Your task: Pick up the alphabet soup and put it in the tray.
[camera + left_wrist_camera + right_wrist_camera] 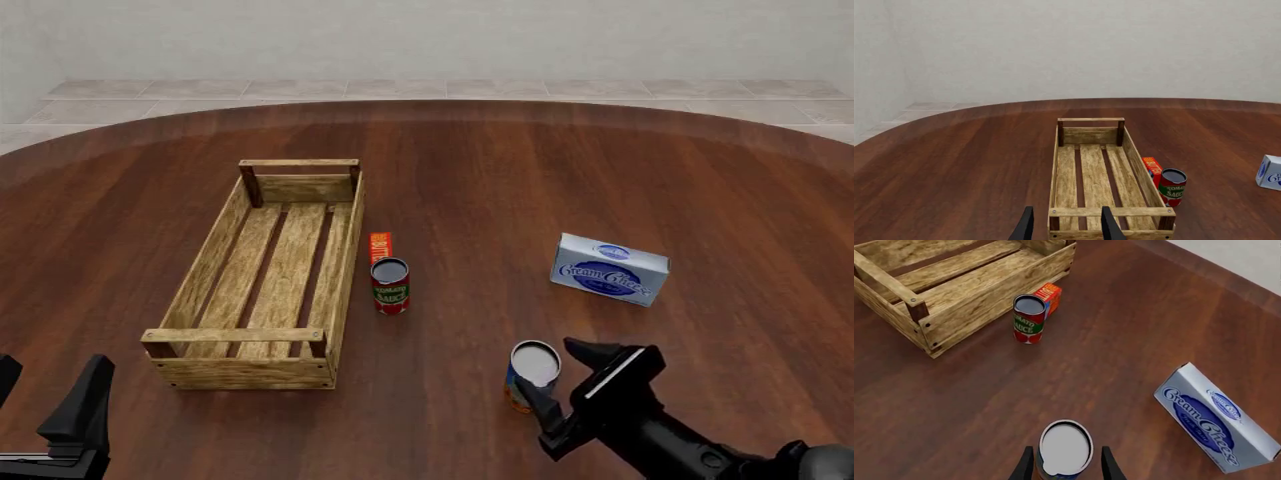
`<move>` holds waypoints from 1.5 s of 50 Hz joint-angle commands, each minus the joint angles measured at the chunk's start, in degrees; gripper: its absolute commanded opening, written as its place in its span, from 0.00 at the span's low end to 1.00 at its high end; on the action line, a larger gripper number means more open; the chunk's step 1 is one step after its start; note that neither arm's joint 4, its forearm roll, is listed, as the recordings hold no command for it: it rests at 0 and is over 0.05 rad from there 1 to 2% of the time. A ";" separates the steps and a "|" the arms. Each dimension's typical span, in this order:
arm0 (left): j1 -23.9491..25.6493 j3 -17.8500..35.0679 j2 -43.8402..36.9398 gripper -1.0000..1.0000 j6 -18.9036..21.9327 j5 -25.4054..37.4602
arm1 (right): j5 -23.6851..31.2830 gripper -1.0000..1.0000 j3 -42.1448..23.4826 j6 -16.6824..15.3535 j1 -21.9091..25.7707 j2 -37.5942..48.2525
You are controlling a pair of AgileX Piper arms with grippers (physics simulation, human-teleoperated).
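The alphabet soup (533, 366) stands upright on the table at the near right, its pale top (1065, 445) facing up and a strip of blue and orange label showing. My right gripper (550, 368) is open, one finger (1025, 465) on each side of the can at its top. The tray (340, 262), a long light-wood slatted crate, lies at the left with nothing in it. Near the front left edge my left gripper (51, 378) stands open and holds nothing; in its wrist view the gripper (1066, 225) hangs just before the tray's near end rail (1111, 211).
A red-and-green tomato sauce can (390, 287) stands beside the tray's right wall, with a small red butter box (380, 245) just behind it. A blue-white cream cheese box (610, 268) lies at the right, beyond the soup can.
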State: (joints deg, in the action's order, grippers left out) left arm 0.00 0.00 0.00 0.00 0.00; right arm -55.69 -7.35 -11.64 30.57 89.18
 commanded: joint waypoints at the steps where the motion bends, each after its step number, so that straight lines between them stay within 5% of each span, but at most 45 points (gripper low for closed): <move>1: 0.00 0.00 0.00 1.00 0.00 0.00 | -0.47 1.00 -0.61 -0.26 0.01 1.14; 75: 0.00 0.00 0.00 1.00 0.00 0.00 | -6.32 1.00 -3.32 1.75 -0.60 13.07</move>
State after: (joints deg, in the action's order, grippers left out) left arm 0.00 0.00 0.00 0.00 0.00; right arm -61.14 -9.95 -10.05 30.04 100.16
